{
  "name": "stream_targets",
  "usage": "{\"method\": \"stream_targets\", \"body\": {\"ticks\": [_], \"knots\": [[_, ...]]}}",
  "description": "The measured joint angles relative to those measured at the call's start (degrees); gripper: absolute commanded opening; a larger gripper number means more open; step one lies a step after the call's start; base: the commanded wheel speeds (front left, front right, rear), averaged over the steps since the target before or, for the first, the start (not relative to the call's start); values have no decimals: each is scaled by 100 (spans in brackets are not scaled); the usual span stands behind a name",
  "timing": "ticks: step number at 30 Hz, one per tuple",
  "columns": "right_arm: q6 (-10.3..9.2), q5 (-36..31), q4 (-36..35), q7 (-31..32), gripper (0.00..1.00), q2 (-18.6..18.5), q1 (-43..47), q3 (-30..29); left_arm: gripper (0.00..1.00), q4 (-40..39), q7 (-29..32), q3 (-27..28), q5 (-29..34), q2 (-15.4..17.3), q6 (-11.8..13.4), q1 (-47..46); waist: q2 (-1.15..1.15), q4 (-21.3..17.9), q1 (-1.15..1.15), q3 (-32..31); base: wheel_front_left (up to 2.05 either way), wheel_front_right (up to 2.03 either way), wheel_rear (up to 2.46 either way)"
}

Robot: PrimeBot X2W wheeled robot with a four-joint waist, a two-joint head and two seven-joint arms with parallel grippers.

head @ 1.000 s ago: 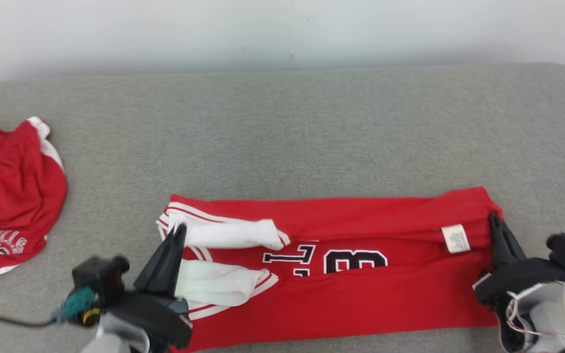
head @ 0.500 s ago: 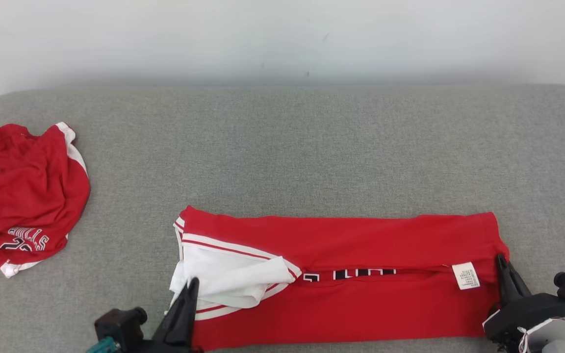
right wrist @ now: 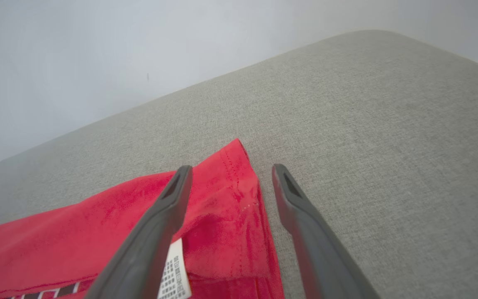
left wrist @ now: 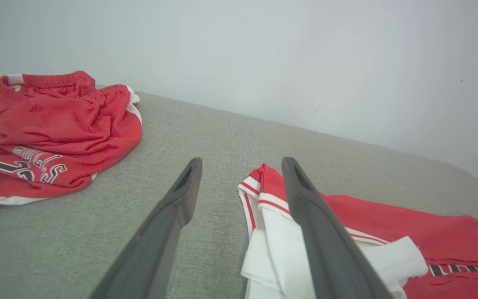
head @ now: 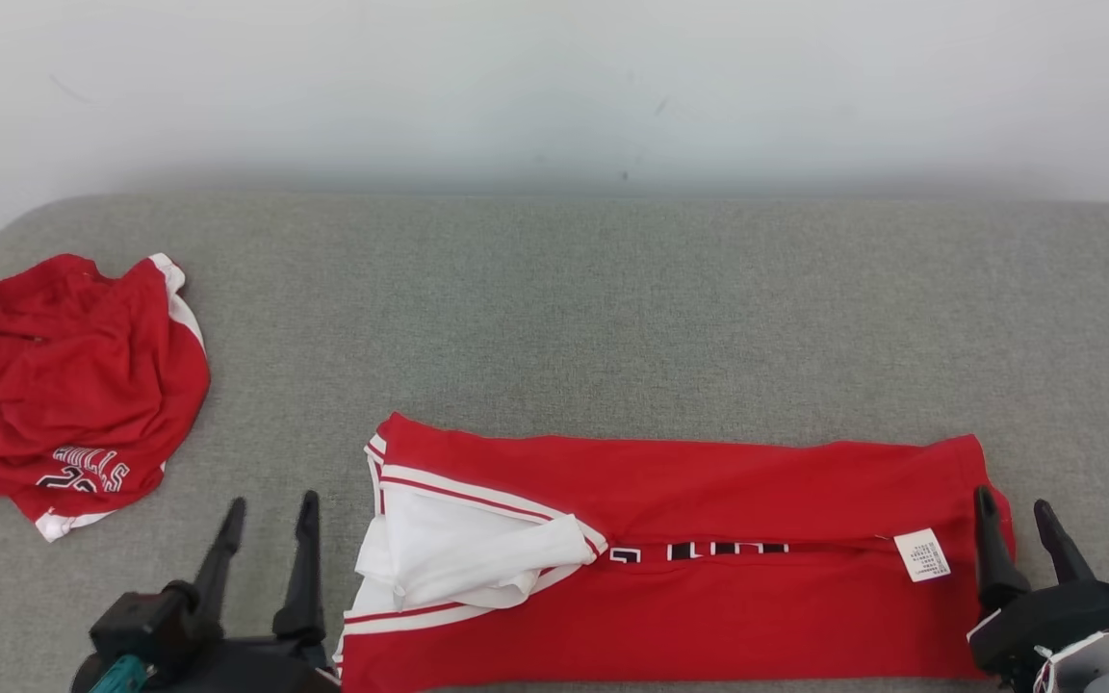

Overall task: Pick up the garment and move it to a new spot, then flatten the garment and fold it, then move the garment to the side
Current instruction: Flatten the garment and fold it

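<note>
- Okay, you're looking at the garment (head: 709, 520) lying folded into a long red band on the grey cushion (head: 612, 308), close to its near edge and between both grippers.
- Left gripper (head: 272, 500) is sitting just beside the sleeve end with its fingers spread wide, gripping nothing.
- Right gripper (head: 1011, 498) is hovering at the opposite end, fingers also splayed and empty. One finger is overlapping the red edge, and it's hard to tell whether it's touching cloth.
- White sleeve (head: 477, 549) is bunching out loose at the left end. If you're folding across now, it's probably getting trapped crooked or popping out.
- Pinching at the right end is risking a grab of the top layer alone, which would be peeling the band open.
- Second red pile (head: 73, 385) is lying well apart on the left. Sliding the garment that way is risking a tangle, since both are looking alike.
- Near edge is running close, so dragging toward you is risking a slide-off.
</note>
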Motion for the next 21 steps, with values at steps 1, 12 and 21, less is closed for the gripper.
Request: {"method": "stream_targets", "body": {"ticks": [1,12,21], "knots": [[0,-113,47,26,100,-5,-7,-1,100,-57,0,101,159,5,55,17,0,10,0,-23,0,0,0],[0,-878,1210,232,100,214,-280,-172,100,-260,0,708,1333,-49,215,572,0,155,0,-227,0,0,0],[0,-975,2004,244,87,334,-487,-151,100,-234,0,1213,1646,-447,3,940,0,211,0,-324,0,0,0]]}}
